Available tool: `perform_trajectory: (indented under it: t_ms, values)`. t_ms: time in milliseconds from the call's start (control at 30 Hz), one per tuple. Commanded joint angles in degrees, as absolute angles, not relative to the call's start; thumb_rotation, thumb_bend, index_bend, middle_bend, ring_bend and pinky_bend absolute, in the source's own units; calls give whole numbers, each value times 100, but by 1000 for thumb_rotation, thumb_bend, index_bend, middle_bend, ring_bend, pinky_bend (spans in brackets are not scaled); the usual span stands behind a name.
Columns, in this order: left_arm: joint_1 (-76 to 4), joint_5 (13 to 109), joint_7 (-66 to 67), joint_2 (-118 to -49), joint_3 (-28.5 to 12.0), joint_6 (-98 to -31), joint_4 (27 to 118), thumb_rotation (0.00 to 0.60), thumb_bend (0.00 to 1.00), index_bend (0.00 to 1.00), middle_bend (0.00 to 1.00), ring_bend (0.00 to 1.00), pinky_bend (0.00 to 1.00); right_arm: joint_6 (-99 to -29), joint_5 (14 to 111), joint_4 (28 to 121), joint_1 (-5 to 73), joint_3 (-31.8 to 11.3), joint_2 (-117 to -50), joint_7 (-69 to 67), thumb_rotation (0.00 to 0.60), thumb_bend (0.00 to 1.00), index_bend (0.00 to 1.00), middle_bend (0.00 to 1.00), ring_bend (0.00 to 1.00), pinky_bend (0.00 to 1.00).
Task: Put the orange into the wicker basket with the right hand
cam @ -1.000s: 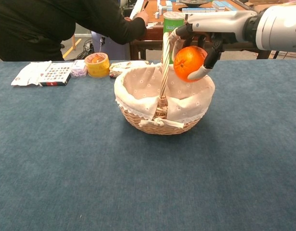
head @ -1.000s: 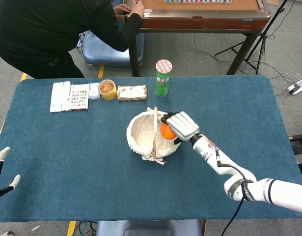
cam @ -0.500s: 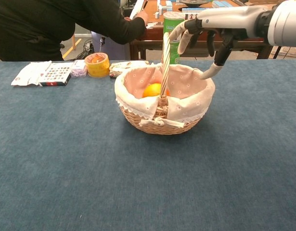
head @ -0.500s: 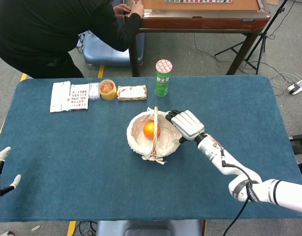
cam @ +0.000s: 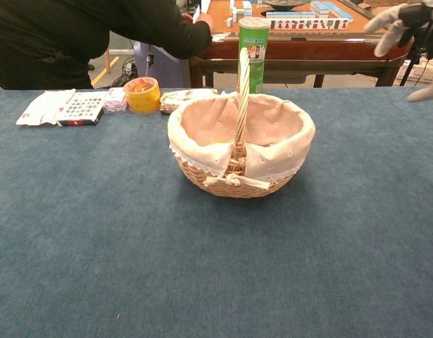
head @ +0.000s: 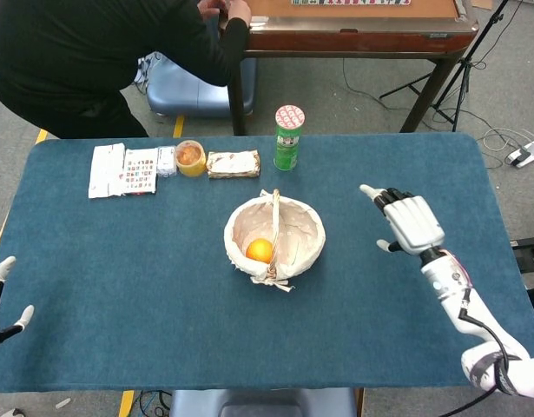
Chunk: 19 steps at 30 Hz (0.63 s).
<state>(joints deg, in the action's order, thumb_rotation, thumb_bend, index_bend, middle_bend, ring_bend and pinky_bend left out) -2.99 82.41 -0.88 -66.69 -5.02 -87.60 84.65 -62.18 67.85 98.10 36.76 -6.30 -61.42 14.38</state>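
Orange (head: 260, 250) lies inside the wicker basket (head: 306, 253); my right hand (head: 412, 223) is released, fingers spread, well apart from it.

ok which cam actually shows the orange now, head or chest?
Head view. It looks down into the wicker basket and shows the orange lying on the lining beside the handle. In the chest view the near wall of the basket hides it; only the lining and handle show. The right hand is open, clear of the basket.
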Motion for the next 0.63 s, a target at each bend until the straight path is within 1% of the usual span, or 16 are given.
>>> perform_trajectory:
  t_ms: [33, 233, 367, 633]
  values:
    - [-321, 8222, -80, -6674, -521, -8735, 8461, 600, 302, 103, 161, 137, 167, -6819, 7232, 9616, 3118, -294, -6116, 1265, 600, 48, 124, 243, 216, 409]
    - [-388, 8204, -16, -6664, -551, -8661, 8498, 600, 302, 103, 161, 137, 167, -7657, 7808, 9415, 2378, 7, -6202, 796, 600, 67, 125, 243, 216, 408]
    - [-450, 8160, 73, -6660, -557, -8544, 8563, 600, 301, 103, 161, 137, 167, -8107, 8106, 9402, 1990, 151, -6248, 825, 600, 73, 125, 243, 216, 407]
    - [-523, 8133, 214, -6673, -564, -8456, 8658, 600, 302, 103, 161, 137, 167, -8400, 8311, 9585, 1641, 161, -6242, 959, 600, 73, 142, 259, 216, 407]
